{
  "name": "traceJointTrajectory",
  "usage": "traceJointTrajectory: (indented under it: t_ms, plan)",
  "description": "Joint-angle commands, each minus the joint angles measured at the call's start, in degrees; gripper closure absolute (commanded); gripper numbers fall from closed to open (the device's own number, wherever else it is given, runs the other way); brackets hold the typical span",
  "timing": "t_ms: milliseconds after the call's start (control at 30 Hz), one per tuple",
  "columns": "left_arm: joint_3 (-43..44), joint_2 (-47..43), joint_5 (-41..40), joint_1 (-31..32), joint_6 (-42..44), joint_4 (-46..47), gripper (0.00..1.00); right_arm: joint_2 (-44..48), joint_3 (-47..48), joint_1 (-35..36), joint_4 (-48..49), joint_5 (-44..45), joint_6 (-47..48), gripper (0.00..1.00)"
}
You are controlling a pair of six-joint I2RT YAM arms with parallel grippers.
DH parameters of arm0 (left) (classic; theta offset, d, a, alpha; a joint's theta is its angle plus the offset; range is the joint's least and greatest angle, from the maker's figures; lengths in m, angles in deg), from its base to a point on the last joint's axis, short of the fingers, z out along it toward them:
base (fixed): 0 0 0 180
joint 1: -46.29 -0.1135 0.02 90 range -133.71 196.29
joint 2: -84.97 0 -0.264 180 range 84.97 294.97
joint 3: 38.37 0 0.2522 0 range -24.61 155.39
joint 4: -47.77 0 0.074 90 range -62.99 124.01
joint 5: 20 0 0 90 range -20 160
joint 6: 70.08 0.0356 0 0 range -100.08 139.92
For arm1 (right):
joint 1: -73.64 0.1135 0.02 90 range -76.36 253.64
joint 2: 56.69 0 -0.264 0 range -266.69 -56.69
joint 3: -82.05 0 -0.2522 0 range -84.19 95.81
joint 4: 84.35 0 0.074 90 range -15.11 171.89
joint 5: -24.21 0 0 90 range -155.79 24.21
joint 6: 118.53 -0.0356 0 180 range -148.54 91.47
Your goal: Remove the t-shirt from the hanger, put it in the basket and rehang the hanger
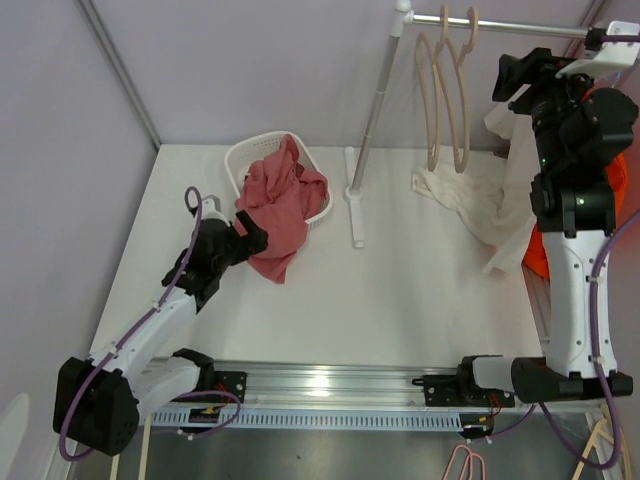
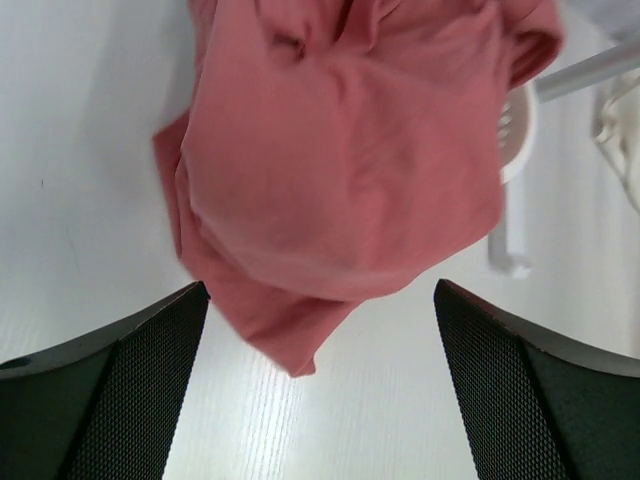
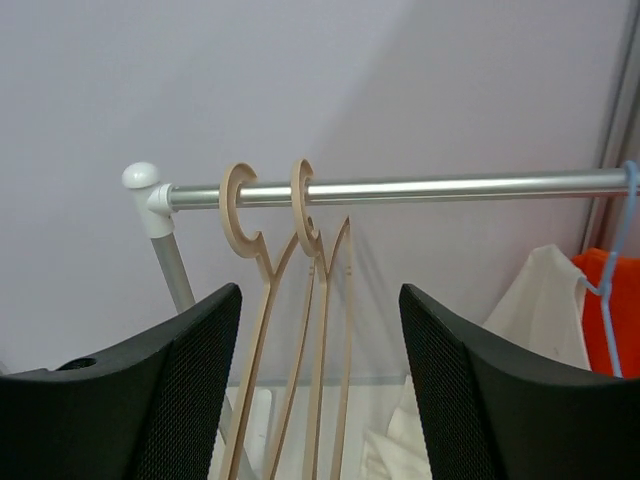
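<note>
Top view: the left gripper lies low over the white table, near the left side, its fingers spread wide with nothing between them. Just beyond its fingertips is a pink t-shirt, which spills out of a white basket at the far left and over the basket's near rim onto the table. The left wrist view shows this shirt crumpled and filling the space ahead of the open fingers.

The right gripper is raised at the far right, level with the metal rail of a clothes rack. Its fingers are apart and hold nothing. Two bare wooden hangers hang on the rail directly ahead of it. To their right, a blue hanger hook sits on the rail, with a cream t-shirt and an orange garment beside it. The cream t-shirt drapes down past the right arm onto the table; whether it hangs on the blue hanger cannot be told.
</note>
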Motion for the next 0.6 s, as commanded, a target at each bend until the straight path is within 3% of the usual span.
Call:
traceJointTrajectory:
  t_ms: [0,233,567]
  plan:
    - [-2.3,1.1,2.4,0.4,-3.2,0.1,0.00,3.8,-3.5,-0.2,-4.3,2.9,-1.2,0.31]
    - [-10.3,-0.9,4.4,0.4,-5.6,3.0,0.01,10.8,-8.6,-0.3,-3.2,1.3,-3.5,0.30]
    - [-19.2,4.1,3.4,0.4,-8.2,26.4,0.00,13.0,-9.0,-0.2,-4.3,-0.5,-3.5,0.29]
